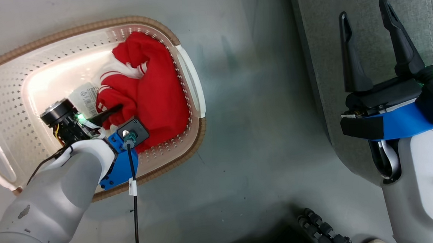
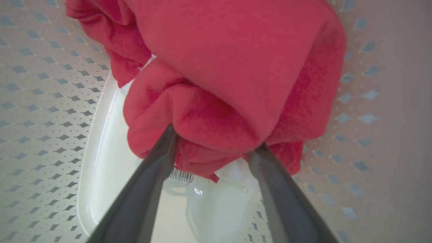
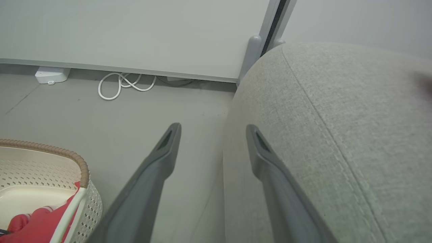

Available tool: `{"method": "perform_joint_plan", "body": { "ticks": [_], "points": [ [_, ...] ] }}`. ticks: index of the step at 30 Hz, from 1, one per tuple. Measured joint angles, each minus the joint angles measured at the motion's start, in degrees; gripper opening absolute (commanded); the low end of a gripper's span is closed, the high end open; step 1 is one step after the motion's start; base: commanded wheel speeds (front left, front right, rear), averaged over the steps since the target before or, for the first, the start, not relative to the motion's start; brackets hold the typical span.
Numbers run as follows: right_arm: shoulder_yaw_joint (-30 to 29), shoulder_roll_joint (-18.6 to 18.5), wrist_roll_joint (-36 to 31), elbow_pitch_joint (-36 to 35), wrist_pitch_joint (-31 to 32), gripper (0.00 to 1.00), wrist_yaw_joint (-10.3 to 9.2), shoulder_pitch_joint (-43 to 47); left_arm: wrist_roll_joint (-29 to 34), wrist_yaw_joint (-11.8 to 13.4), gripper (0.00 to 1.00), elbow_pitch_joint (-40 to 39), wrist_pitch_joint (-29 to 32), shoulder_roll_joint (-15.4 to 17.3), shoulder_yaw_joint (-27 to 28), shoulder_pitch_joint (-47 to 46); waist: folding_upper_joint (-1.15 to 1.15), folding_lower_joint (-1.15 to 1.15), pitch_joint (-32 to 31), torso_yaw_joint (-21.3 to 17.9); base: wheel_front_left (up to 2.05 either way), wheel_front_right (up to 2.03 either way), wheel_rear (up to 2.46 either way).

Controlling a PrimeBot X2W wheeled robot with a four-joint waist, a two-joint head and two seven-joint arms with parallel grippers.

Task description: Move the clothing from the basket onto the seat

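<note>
Two pale arms are in the head view, each ending in one two-fingered gripper. There is one basket, one heap of red clothing and one grey seat.

The left arm [image 1: 55,191] comes up from the lower left, bent over the near rim, with its wrist tipped down inside the basket [image 1: 64,33]. A black cable [image 1: 133,186] hangs off that wrist. The left gripper [image 2: 216,145] has its fingers spread. Their tips are pushed into the near edge of the clothing [image 1: 155,99], with a bulge of fabric between them that is not pinched.

The clothing lies bunched against the basket's right-hand wall, showing white striped trim. I cannot tell how many garments are in the heap. Beside it the basket's floor is bare apart from one printed label [image 1: 85,97].

A wide strip of bare grey floor [image 1: 257,115] lies between the basket and the seat [image 1: 432,18].

The right arm [image 1: 419,184] stands upright at the lower right. The right gripper [image 1: 364,11] has its fingers spread and holds nothing. It hovers over the seat's rounded front edge, one finger over the floor and one over the cushion.

Farthest off, one white cable coil [image 3: 125,84] lies at the foot of the wall.
</note>
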Motion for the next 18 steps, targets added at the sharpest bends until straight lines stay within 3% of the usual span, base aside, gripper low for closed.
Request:
{"method": "perform_joint_plan", "body": {
  "ticks": [16, 17, 18],
  "points": [
    [0.3, 0.4, 0.7, -0.2, 0.0, 1.0, 0.0, -0.5, 3.9, 0.0, 1.0, 1.7, -2.9, -2.8, 0.0, -3.9, 0.0, 0.0, 4.3, -1.1, 0.0, 0.0, 0.0],
    [0.3, 0.4, 0.7, -0.2, 0.0, 1.0, 0.0, -0.6, 4.0, 0.0, 0.76, 1.6, -3.1, -2.9, 0.0, -3.9, 0.0, 0.0, 4.4, -1.1, 0.0, 0.0, 0.0],
    [0.3, 0.4, 0.7, -0.2, 0.0, 1.0, 0.0, -0.7, 3.9, 0.0, 0.16, 1.6, -3.3, -3.0, 0.0, -4.0, 0.0, 0.0, 4.4, -1.1, 0.0, 0.0, 0.0]
  ]
}}
